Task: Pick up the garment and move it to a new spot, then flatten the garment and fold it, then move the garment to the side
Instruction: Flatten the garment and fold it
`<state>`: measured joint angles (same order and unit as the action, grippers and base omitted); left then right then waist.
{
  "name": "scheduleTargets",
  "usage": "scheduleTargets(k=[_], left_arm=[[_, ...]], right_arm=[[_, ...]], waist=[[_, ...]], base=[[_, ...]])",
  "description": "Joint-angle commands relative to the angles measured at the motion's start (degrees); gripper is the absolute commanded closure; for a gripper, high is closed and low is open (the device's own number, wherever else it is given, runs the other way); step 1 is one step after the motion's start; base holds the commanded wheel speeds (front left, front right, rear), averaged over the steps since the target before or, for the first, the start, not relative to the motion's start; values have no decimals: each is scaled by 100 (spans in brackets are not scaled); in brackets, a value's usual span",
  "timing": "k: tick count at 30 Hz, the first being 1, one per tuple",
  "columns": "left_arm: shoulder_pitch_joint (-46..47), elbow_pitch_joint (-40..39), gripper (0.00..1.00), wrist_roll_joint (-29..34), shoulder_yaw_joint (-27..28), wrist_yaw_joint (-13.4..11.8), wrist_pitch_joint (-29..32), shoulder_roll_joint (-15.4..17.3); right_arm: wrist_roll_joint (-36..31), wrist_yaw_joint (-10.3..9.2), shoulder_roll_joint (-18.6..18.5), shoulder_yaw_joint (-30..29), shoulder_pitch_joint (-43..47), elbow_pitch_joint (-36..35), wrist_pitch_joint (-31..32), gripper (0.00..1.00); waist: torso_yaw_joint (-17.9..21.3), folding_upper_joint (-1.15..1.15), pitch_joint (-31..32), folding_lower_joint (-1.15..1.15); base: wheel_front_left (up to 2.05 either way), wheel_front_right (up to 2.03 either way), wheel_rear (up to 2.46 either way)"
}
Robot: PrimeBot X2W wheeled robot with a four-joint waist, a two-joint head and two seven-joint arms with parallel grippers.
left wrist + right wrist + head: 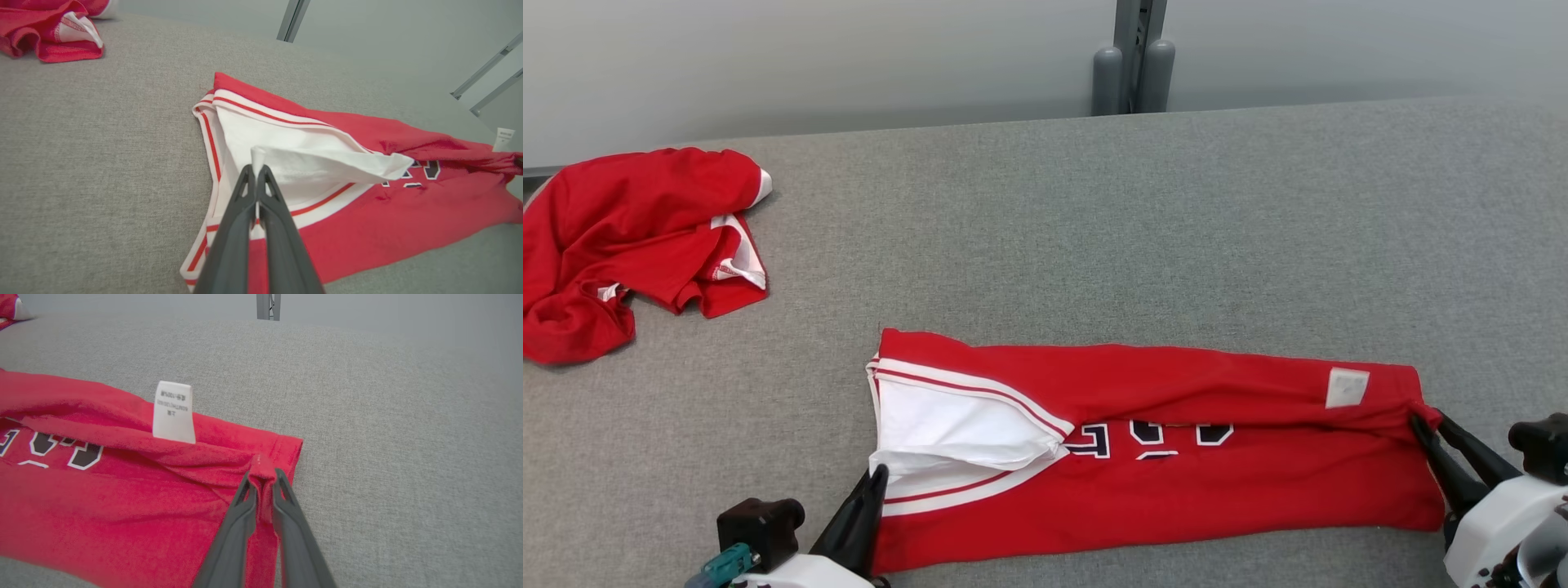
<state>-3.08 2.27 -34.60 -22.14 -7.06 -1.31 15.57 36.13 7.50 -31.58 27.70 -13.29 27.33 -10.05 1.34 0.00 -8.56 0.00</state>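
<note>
The red garment (1176, 490) lies folded into a long band across the grey table, its white lining and white-and-red trim showing at the left end and dark letters along the middle fold. My left gripper (878, 472) is shut on the garment's white edge at that left end; in the left wrist view its tips (256, 167) pinch a peak of white cloth. My right gripper (1427, 420) grips the garment's right end, and in the right wrist view a pinch of red cloth (102, 506) sits between its tips (261, 475), beside a white label (173, 412).
A second red garment (629, 237) lies crumpled at the table's far left, also seen as a heap (49, 36) in the left wrist view. A grey post (1131, 57) stands behind the table's back edge. Bare grey tabletop (1176, 229) stretches beyond the garment.
</note>
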Motion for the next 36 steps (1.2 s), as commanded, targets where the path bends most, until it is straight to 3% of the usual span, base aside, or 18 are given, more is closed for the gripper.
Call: scheduleTargets(k=[1,2,3,4,5,6,7,27,36], left_arm=[[-50,123,100,-51,41,16,-65,4],[-50,123,100,-51,41,16,-65,4],[-73,173,100,-73,41,25,-71,-1],[-96,218,100,-92,55,31,-83,-4],[-109,252,81,-102,65,30,-109,5],[-117,287,51,-106,74,28,-132,16],[-122,318,0,-119,87,25,-157,18],[134,157,0,151,88,-126,-623,-3],[467,329,0,223,-55,-101,-796,-236]], right_arm=[[-173,0,68,-144,145,34,-85,41],[-173,0,68,-144,145,34,-85,41],[-243,0,101,-197,198,39,-102,0],[-287,0,134,-264,244,41,-142,0],[-333,0,169,-325,293,37,-163,0],[-363,0,206,-381,353,19,-192,0],[-375,0,237,-445,414,0,-218,0],[-602,0,474,-2209,1385,-739,-74,0],[-645,0,939,-2154,805,-400,503,0]], waist=[[2,0,12,0],[2,0,12,0],[4,0,14,0],[4,0,16,0],[6,0,19,0],[7,0,22,0],[10,0,23,0],[34,0,269,0],[-136,0,318,0]], base=[[0,0,0],[0,0,0],[0,0,0],[0,0,0],[0,0,0],[0,0,0],[0,0,0],[0,0,0],[0,0,0]])
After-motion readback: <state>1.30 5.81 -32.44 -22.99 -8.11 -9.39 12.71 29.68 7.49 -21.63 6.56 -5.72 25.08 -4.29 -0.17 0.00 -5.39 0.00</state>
